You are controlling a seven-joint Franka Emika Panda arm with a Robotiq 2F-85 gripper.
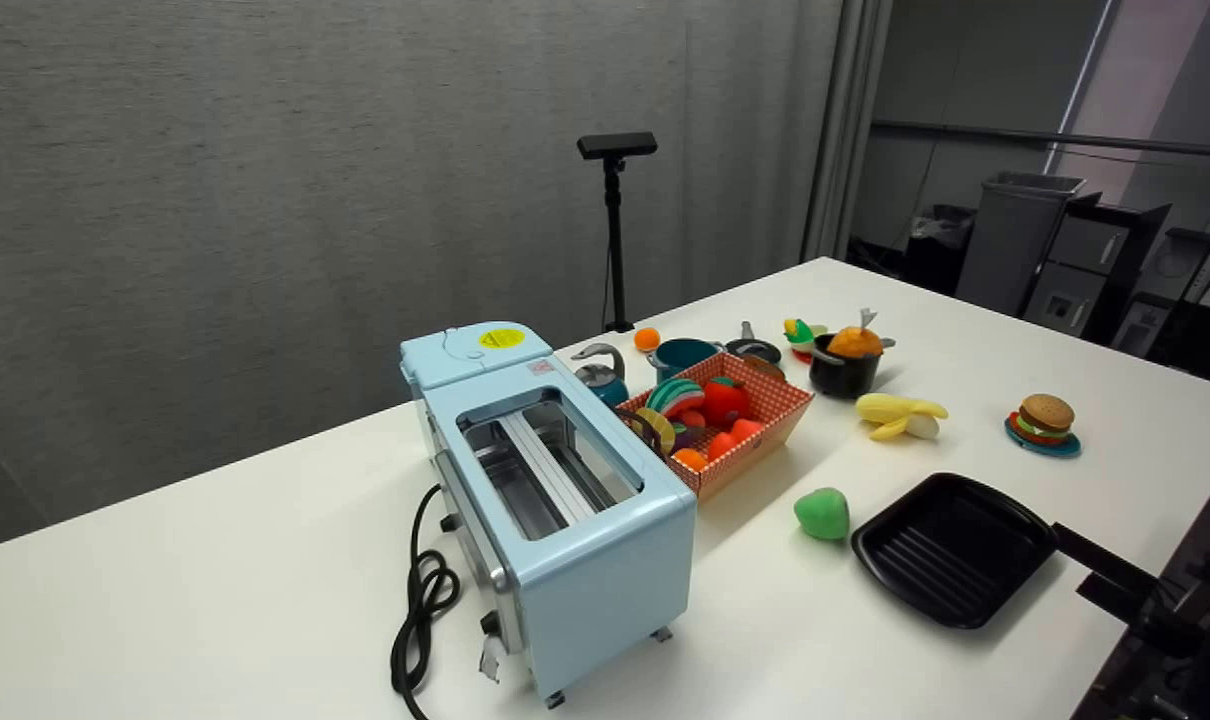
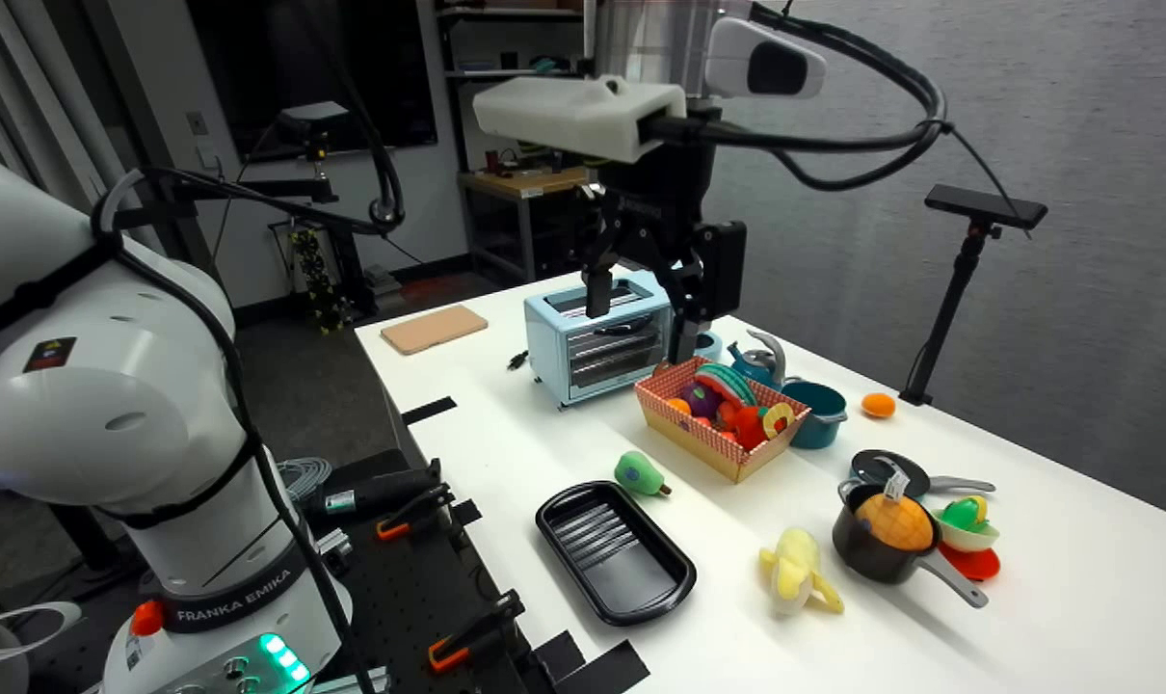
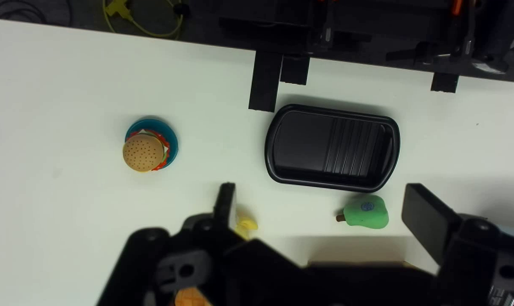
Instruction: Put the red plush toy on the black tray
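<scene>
A roundish red plush toy (image 1: 727, 402) lies in the orange-red checked basket (image 1: 755, 455) among other toy food, some of it also red. It shows in both exterior views (image 2: 749, 427); in the wrist view it is hidden. The black tray (image 1: 950, 550) sits on the white table with nothing in it. It also shows in an exterior view (image 2: 617, 554) and in the wrist view (image 3: 308, 142). My gripper (image 2: 641, 330) is open and empty, pointing down, raised above the table near the basket and toaster. In the wrist view its fingers (image 3: 320, 199) are wide apart.
A green toy (image 2: 641, 474) lies between tray and basket. A light-blue toaster (image 2: 597, 337) stands beside the basket. A teal pot (image 2: 814, 414), a black pot (image 2: 882, 549) with an orange toy and a yellow banana (image 2: 797, 573) are nearby. A burger (image 3: 144, 151) sits on a plate.
</scene>
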